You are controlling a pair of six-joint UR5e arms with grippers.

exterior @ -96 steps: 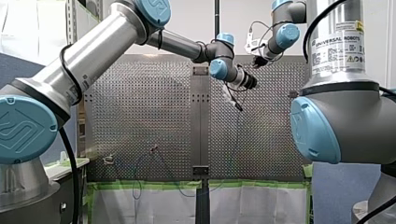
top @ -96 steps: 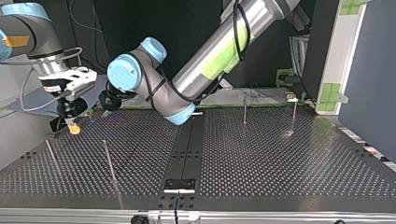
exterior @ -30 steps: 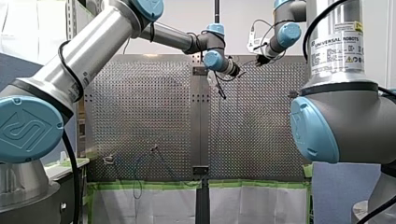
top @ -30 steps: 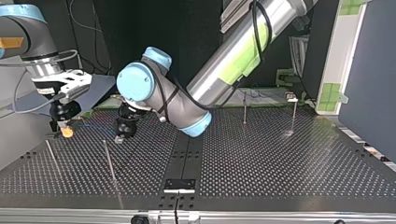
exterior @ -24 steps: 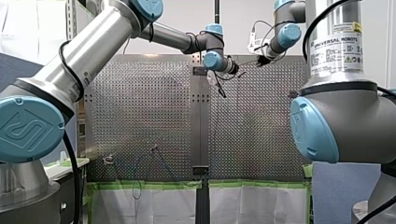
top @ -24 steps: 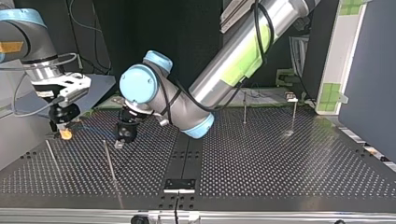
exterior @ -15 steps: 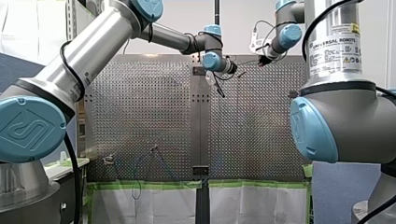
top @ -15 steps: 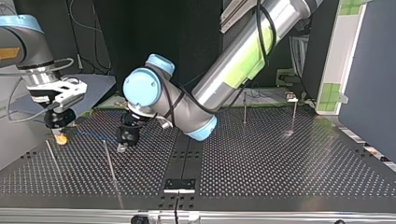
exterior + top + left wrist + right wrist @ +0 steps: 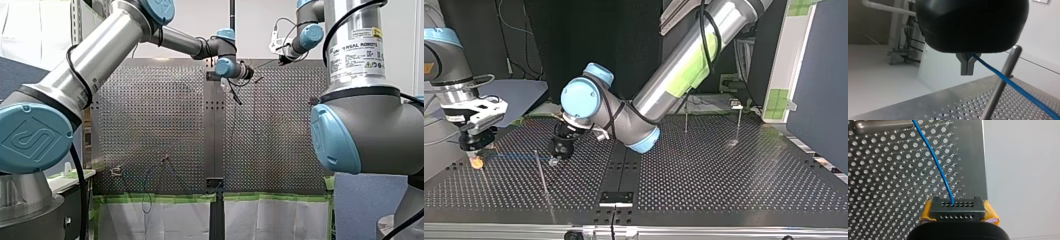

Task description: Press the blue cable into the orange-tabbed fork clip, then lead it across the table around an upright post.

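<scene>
In the left wrist view my left gripper (image 9: 967, 72) has its metal fingers shut on the blue cable (image 9: 1020, 91), which runs off past an upright steel post (image 9: 999, 87) beside it. My right gripper (image 9: 959, 218) pinches a black connector block (image 9: 958, 207) between yellow pads, and the blue cable (image 9: 934, 160) comes out of that block. In the top view my right gripper (image 9: 475, 161) hangs low at the left. My left gripper (image 9: 555, 160) is to its right, next to a thin post (image 9: 542, 175). The cable (image 9: 514, 156) stretches straight between them.
Two more posts (image 9: 685, 117) (image 9: 738, 122) stand at the top view's far right. In the front view a small fixture with a reddish top (image 9: 164, 160) and a pale clip (image 9: 116, 171) sit low at the left, with slack cable (image 9: 148, 180) around them. A black rail (image 9: 624, 165) splits the table.
In the top view my right gripper has moved left and nearer the camera with the connector. My left gripper has shifted well toward the camera, close to the thin post. The cable between them lies flatter.
</scene>
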